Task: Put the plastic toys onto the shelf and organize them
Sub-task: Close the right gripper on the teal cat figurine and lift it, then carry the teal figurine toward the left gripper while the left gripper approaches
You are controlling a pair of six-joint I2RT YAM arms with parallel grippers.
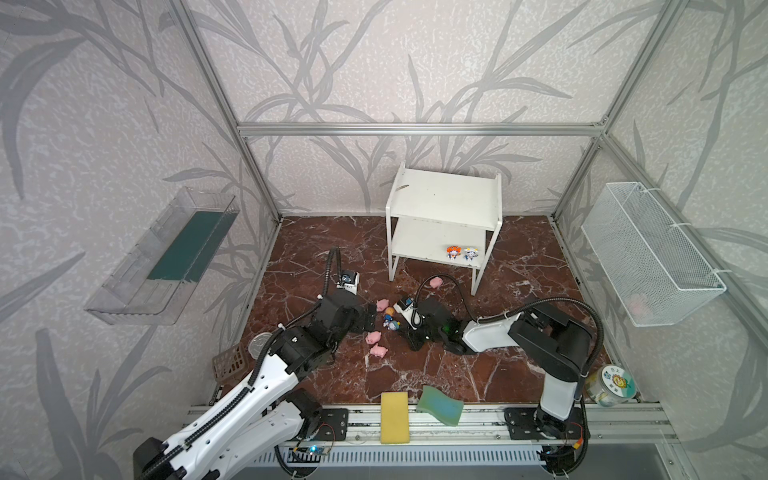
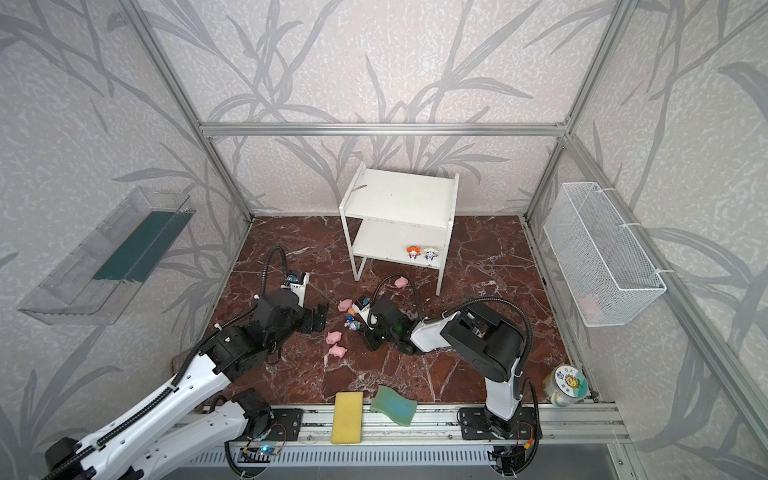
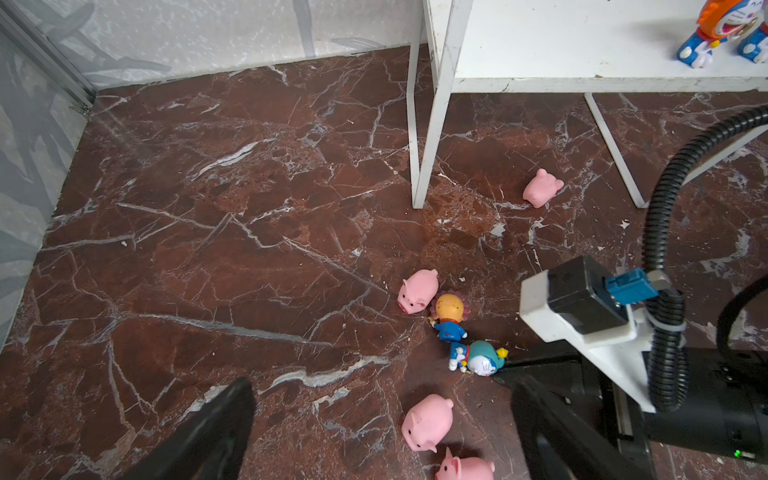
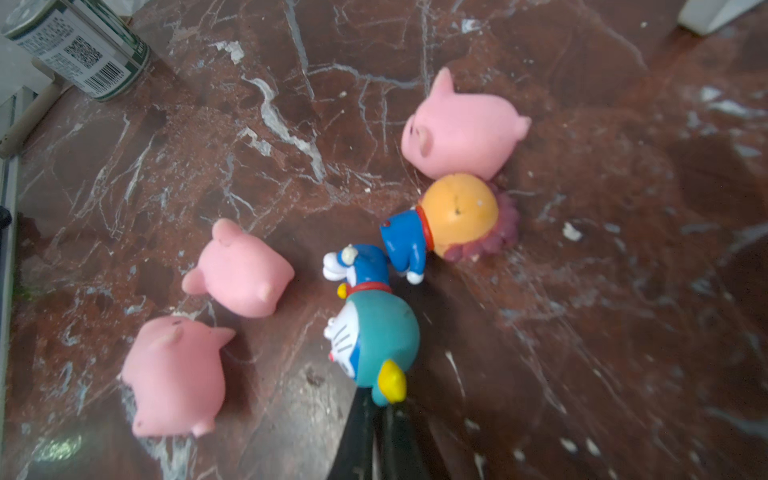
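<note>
Found left pincer [image 3: 378,395] splayed idle, right pincer [image 4: 380,409] clenched at teal figurine [image 4: 374,332], hold unclear; counted that, orange-headed figurine [image 4: 457,212] and four pigs [image 4: 245,270] unshelved on table [image 1: 457,374]; farther back, logged only two standing figurines [image 1: 454,252] on shelf [image 1: 444,199] lower board.

- The left arm [image 1: 266,386] rises from the worktop's [image 1: 478,374] front-left corner and stretches toward the middle.
- The left gripper [image 1: 370,318] hangs well above the worktop, angled down, with its fingers [image 3: 216,428] spread wide.
- The right arm [image 1: 490,332] stands at the front-right edge, its elbow bent and its forearm pointing left.
- The right gripper [image 4: 376,405] sits low near the middle, angled down, its fingers [image 4: 361,436] pressed together.
</note>
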